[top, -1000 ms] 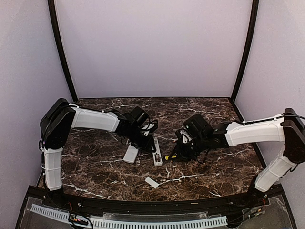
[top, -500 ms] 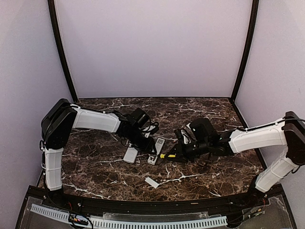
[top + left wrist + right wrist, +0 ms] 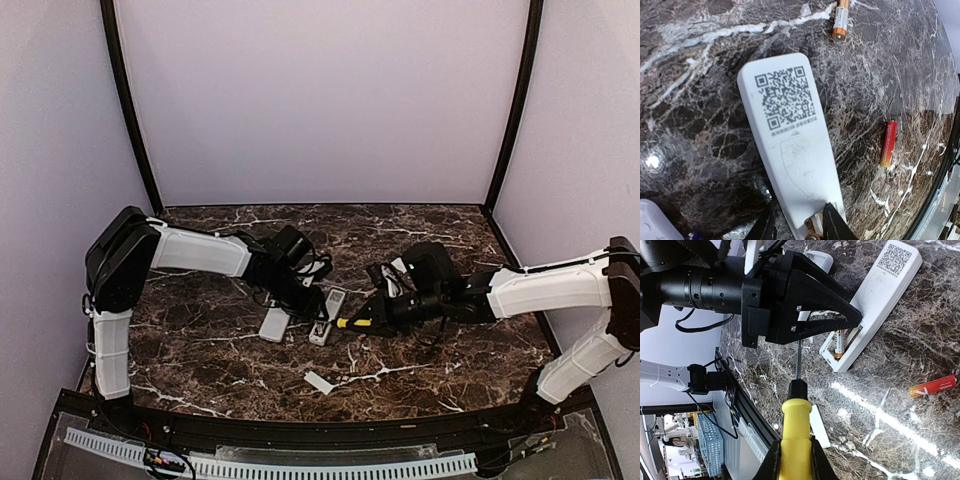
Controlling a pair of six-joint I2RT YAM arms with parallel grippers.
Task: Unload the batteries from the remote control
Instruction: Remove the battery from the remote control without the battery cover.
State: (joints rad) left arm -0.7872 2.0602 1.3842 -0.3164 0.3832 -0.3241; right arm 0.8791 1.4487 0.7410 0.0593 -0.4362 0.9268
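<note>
Two tools: the left tool point(image 3: 799, 223) is open at the open end of a white rectangular plastic remote control point(image 3: 790, 140), one gold-ended battery point(image 3: 840, 343) visible in its bay; the right tool point(image 3: 795, 460) grips a yellow-handled screwdriver point(image 3: 796, 415) pointed at that bay; a slim red cylindrical battery point(image 3: 888, 143) lies loose nearby on the dark marble desk point(image 3: 690, 100).

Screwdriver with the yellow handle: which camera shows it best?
The right wrist view: the screwdriver is big and close, yellow handle and metal shaft both clear. The top view shows only a tiny yellow speck. The left wrist view misses it.
</note>
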